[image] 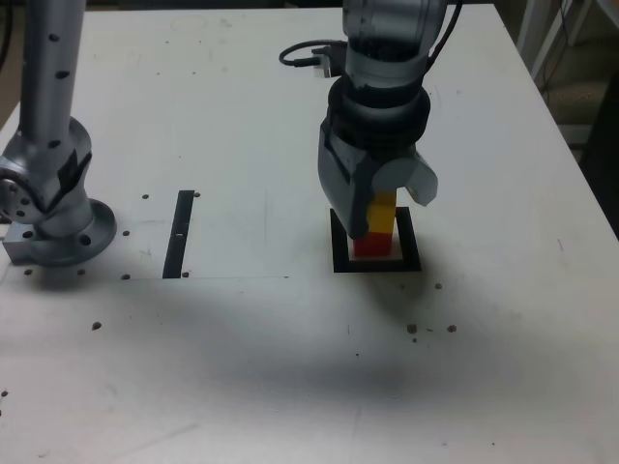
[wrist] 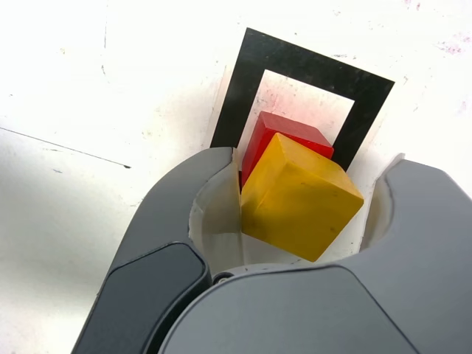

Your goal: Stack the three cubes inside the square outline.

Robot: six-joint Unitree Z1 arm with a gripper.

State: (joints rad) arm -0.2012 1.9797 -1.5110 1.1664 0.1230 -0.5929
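Wrist view shows the gripper [wrist: 299, 195] with jaws parted, apparently clear of the yellow cube [wrist: 299, 195] atop the red cube [wrist: 276, 136] inside the square outline [wrist: 310, 66]; likely rigid, light blocks, best pinched on opposite flat sides.

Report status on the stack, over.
Gripper straddling the yellow cube, jaws apart with gaps showing. Yellow sits on the red cube inside the square outline. Green cube not in view. Nothing blocking.

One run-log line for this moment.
gripper: open around yellow cube | yellow cube on red cube | stack inside square outline | green cube: unseen
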